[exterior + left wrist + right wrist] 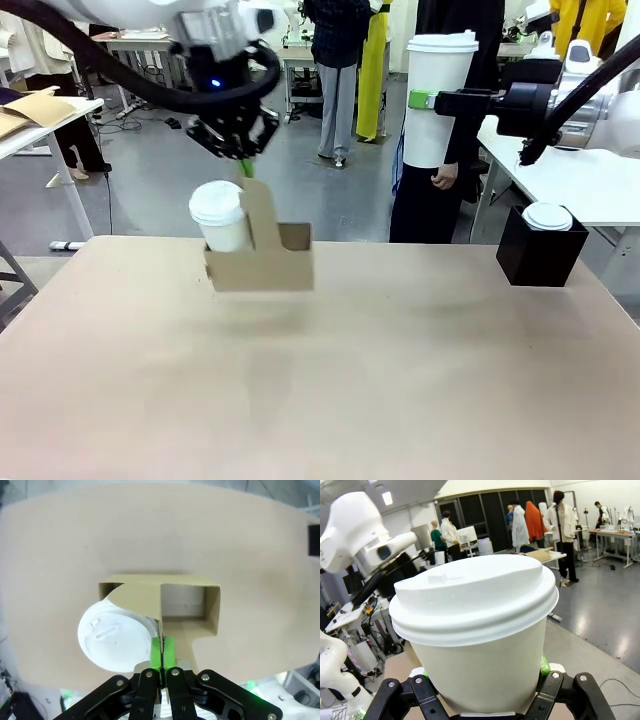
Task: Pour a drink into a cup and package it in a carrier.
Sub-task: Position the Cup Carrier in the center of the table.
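left claw (161, 646): clamped on carrier (136, 599) handle | lidded cup (112, 636) in slot

Above the table (400, 400), the left arm (215, 15) and right arm (615, 110) are glossy white, trailed by thick black cables (100, 62). The left gripper (162, 647) is black, with silver screws (175, 670), green pads (156, 652) and a blue light (213, 82) on its wrist. The right gripper (482, 680) matches it.

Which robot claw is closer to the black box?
Right. The right gripper, holding the cup, hangs up-left of the black box; the left gripper pinches the carrier farther left.
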Controlling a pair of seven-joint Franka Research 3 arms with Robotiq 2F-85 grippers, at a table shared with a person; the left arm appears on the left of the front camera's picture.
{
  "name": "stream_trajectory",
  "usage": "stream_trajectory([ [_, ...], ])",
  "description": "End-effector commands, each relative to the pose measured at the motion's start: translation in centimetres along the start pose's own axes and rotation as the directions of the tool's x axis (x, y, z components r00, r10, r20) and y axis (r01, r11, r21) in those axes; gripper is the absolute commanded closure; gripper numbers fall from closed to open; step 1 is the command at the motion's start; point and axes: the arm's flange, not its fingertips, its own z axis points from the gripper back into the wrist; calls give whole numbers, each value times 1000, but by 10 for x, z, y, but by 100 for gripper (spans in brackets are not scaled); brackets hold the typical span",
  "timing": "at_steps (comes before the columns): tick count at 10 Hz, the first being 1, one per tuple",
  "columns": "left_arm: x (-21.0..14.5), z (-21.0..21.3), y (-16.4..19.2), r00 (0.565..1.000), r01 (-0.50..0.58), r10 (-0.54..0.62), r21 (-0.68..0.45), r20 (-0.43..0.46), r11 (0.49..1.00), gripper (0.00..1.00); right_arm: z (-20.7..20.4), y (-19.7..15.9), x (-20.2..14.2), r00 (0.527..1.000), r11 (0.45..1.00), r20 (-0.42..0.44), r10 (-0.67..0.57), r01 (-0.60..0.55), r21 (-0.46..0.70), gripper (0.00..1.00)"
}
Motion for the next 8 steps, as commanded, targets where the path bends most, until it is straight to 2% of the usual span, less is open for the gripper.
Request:
stream_trajectory([
  [1,-15,-3,-30,999,-26,27,29,-20,999,98,-3,1,6,1000,1000,20,-3,3,5,20],
  [2,-25,-7,-45,999,5,-4,24,-35,1000,98,-3,1,6,1000,1000,20,-3,3,5,20],
  [6,-63,-33,-98,1000,-11,11,48,-7,999,98,-3,1,6,1000,1000,20,-3,3,5,20],
  [8,-73,-54,-109,999,-9,12,59,-47,998,98,-3,1,6,1000,1000,20,-3,3,5,20],
])
